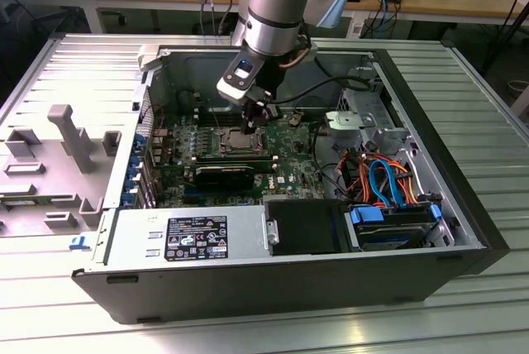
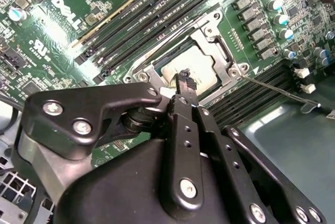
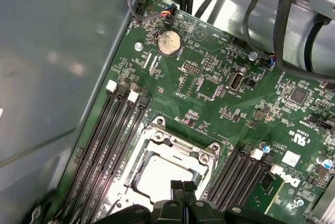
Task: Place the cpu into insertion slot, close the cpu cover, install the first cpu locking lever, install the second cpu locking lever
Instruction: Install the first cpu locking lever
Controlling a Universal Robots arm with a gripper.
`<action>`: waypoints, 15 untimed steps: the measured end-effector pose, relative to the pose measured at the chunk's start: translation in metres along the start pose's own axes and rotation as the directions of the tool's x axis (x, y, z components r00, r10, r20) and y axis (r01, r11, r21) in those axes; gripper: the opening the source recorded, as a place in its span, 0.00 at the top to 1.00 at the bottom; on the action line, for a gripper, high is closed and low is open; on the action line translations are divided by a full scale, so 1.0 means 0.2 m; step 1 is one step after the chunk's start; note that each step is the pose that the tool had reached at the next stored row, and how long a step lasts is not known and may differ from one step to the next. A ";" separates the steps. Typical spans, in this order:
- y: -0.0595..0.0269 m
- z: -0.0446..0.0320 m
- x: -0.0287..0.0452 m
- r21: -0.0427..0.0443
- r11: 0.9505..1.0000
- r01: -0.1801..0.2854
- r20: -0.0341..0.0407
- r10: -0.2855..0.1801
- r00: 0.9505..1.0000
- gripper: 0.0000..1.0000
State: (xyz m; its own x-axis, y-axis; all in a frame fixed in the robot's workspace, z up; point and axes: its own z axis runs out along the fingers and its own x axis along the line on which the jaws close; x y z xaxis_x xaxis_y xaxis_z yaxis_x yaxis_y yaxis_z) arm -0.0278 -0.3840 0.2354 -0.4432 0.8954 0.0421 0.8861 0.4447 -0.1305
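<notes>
Fingers [image 3: 178,187] of your gripper [image 3: 183,186] are closed on nothing, just above one cpu [image 2: 194,67] seated in the insertion slot [image 2: 166,62], one cpu cover [image 2: 209,34] framing it; memory slots [image 3: 104,145] flank two edges.

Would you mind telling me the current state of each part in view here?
cpu cover: down flat, framing the cpu.
cpu: seated, top showing through the cover's window.
locking lever: apparently unlatched, sticking out sideways.
hand: shut, empty, tips just over the cpu.
computer case: side open.
</notes>
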 end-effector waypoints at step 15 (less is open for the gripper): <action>0.000 0.000 0.000 0.003 0.998 0.058 0.007 -0.058 0.998 0.89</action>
State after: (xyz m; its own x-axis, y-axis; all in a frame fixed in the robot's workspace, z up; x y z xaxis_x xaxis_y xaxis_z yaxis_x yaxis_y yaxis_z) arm -0.0277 -0.3840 0.2354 -0.4947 0.8680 0.0422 0.8586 0.4957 -0.1303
